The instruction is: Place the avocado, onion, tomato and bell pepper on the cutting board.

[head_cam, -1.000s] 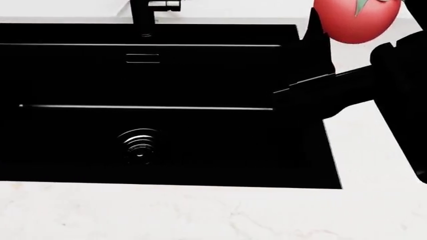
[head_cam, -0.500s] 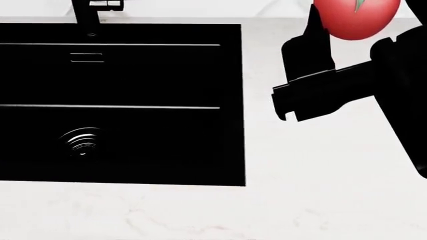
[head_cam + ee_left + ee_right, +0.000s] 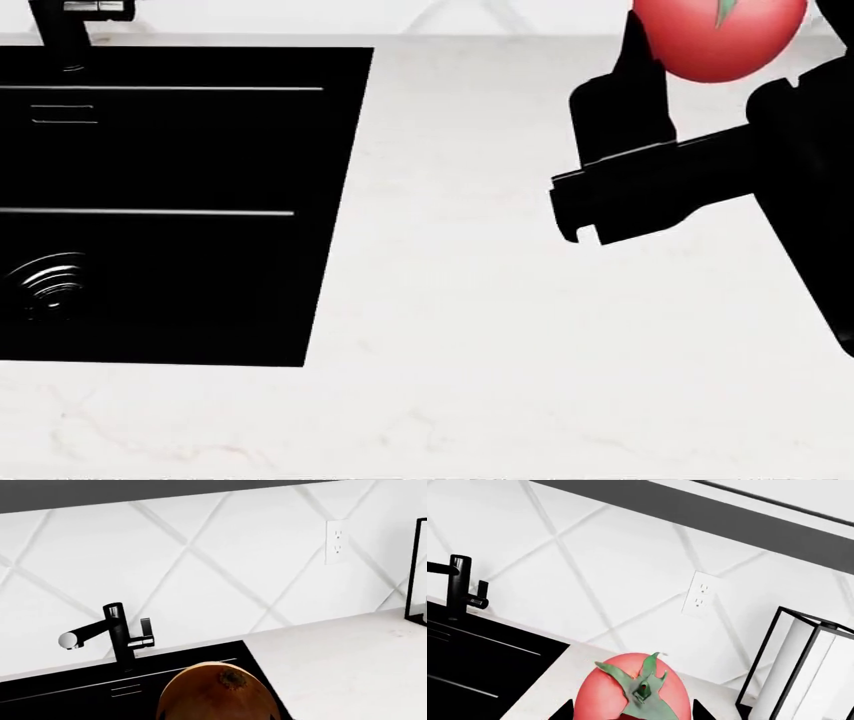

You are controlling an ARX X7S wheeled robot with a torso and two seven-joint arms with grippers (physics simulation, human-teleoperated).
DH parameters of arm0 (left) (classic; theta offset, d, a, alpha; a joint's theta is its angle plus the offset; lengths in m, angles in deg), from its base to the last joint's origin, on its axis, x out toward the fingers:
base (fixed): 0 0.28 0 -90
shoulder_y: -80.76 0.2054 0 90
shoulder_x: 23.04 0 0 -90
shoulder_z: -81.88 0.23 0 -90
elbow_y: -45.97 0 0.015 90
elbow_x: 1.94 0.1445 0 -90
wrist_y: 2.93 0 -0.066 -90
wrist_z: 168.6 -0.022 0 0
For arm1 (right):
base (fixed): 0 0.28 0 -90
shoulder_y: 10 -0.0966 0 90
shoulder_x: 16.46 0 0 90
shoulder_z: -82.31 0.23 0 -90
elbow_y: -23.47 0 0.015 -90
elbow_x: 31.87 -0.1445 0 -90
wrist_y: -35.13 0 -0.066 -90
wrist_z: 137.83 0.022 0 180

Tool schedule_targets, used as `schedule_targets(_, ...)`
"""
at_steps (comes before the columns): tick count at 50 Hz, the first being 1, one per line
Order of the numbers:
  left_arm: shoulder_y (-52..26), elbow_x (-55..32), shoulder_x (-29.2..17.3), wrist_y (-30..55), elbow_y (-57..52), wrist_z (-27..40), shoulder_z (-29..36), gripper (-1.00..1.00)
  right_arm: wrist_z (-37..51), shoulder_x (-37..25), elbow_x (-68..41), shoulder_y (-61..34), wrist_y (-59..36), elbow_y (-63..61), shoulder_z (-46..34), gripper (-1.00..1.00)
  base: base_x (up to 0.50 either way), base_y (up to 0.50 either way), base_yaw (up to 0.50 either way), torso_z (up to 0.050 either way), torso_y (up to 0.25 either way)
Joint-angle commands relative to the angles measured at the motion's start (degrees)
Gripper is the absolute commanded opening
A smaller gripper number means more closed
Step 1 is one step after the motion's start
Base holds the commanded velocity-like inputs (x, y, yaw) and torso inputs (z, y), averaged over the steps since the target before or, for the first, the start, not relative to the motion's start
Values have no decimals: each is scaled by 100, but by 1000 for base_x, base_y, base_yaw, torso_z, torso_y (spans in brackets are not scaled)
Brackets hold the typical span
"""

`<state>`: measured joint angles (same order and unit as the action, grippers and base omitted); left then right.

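No brand names or readable writing anywhere, so nothing to report there.

Biggest thing around you is the white marble-look counter, with the black sink sunk into it on your left in the head view. Behind it runs a white wall with a diagonal tile pattern, and a dark strip runs along the top of it. There's a black faucet at the back of the sink, a wall outlet further along, and a black-framed paper towel holder standing on the counter by the wall.

Your right gripper is up over the counter and it's pinching the tomato, fingers showing on both sides of it, green stem facing the wrist camera.

On the left side, the onion sits right in front of the wrist camera, brownish tip pointing at it. You can't see the left gripper's fingers in that view, so I can't tell how it's holding the onion.
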<state>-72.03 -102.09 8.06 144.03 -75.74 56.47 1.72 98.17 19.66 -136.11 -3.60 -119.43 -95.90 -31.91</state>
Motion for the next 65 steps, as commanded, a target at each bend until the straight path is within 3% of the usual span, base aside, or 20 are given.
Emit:
schedule_targets(1,-14,-84,-27,-73,-3,89,-12,-100,-26,-43,48,-69,-57,-34,20,-100,-4,-410,0,0,0)
schedule_targets(65,-112,-110,-80,-115,-38,96,21,-100,12,-142,-69,-227,8,-60,-96,-100,-2,-417,0,0,0)
